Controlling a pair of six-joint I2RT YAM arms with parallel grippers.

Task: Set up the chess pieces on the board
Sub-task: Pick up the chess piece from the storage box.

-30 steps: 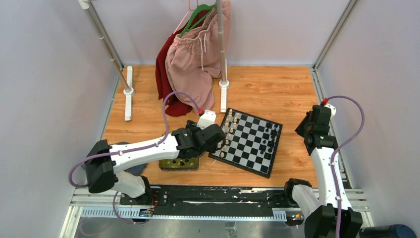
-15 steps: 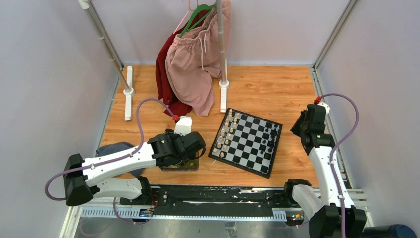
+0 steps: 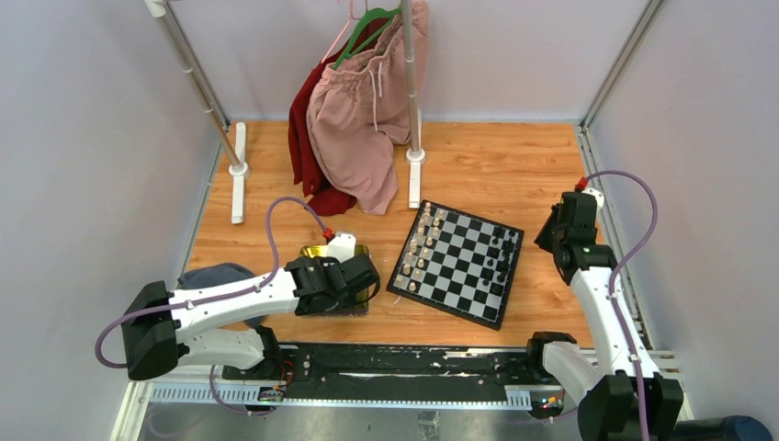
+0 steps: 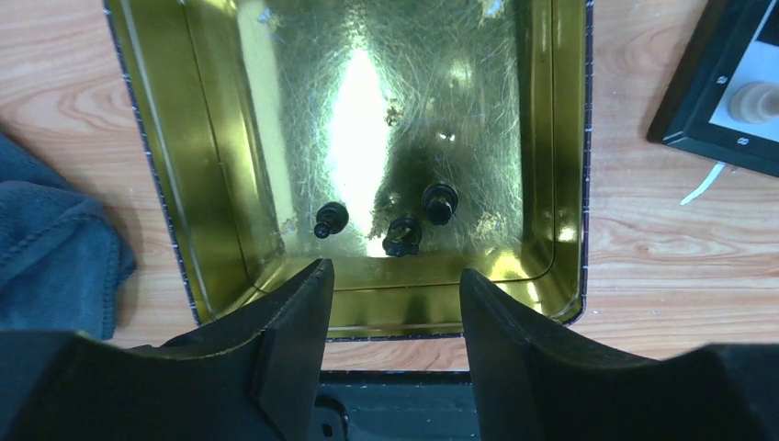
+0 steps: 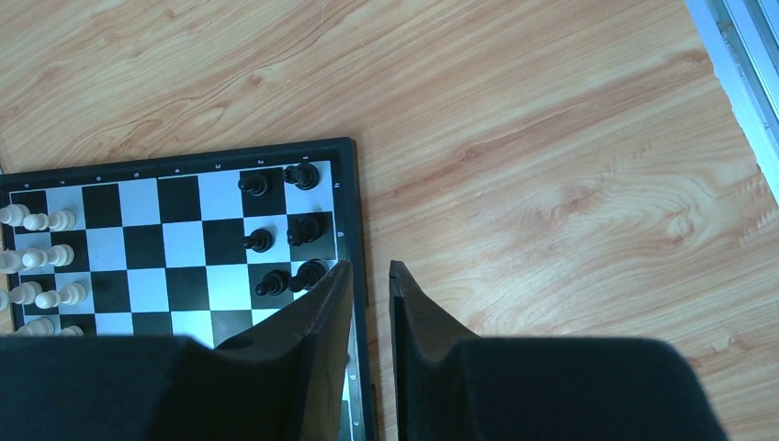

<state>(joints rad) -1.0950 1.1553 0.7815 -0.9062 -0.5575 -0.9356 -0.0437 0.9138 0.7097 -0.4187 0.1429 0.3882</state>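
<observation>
The board (image 3: 457, 266) lies right of centre, and also shows in the right wrist view (image 5: 184, 248). Several black chess pieces (image 3: 501, 257) stand on its right side (image 5: 276, 230). Three more black pieces (image 4: 401, 236) lie in the yellow-green tray (image 4: 211, 184), which is left of the board (image 3: 321, 250). My left gripper (image 3: 342, 296) hangs over the tray's near wall, open and empty (image 4: 393, 268). My right gripper (image 3: 557, 241) is above the board's right edge (image 5: 370, 266). Its jaws stand a narrow gap apart with nothing between them.
Cream-white pieces (image 3: 421, 246) line the board's left side (image 5: 37, 257). A blue cloth (image 3: 216, 276) lies left of the tray (image 4: 46, 257). A clothes rack with pink and red garments (image 3: 358, 119) stands at the back. A black rail (image 3: 395, 360) runs along the near edge.
My left arm has swung left and back from the board's left edge to over the tray. My right arm has drawn slightly left, toward the board.
</observation>
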